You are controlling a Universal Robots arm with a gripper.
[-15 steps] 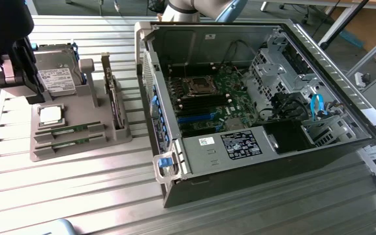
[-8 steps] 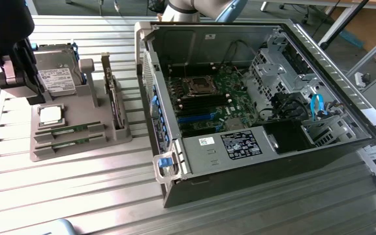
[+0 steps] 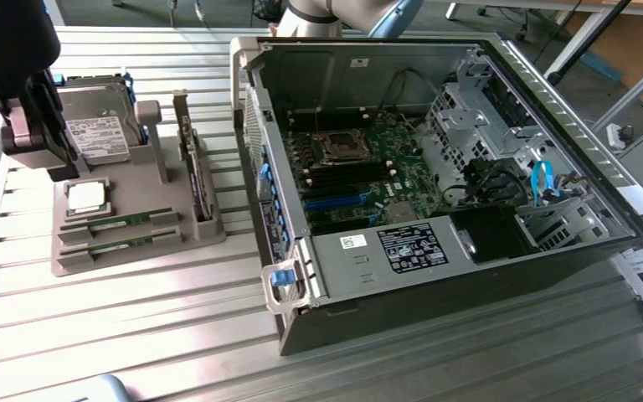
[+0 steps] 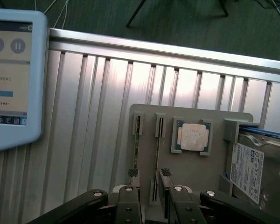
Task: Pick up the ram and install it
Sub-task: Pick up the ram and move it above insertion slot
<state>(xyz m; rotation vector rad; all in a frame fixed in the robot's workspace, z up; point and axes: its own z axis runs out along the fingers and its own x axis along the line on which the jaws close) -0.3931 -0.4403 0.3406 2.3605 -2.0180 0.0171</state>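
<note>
Two green ram sticks stand on edge in slots of a grey holder, one next to the processor and one nearer the holder's edge. My black gripper hangs above the holder at the exterior view's left, open and holding nothing. In the wrist view its two fingertips stand on either side of the line of the ram stick next to the processor, with that stick's near end showing between the fingers. The open computer case lies to the exterior view's right, its motherboard exposed.
The holder also carries a hard drive, a square silver processor and an upright expansion card. A tablet screen lies on the ribbed metal table. Cables and drive cages fill the case's right side.
</note>
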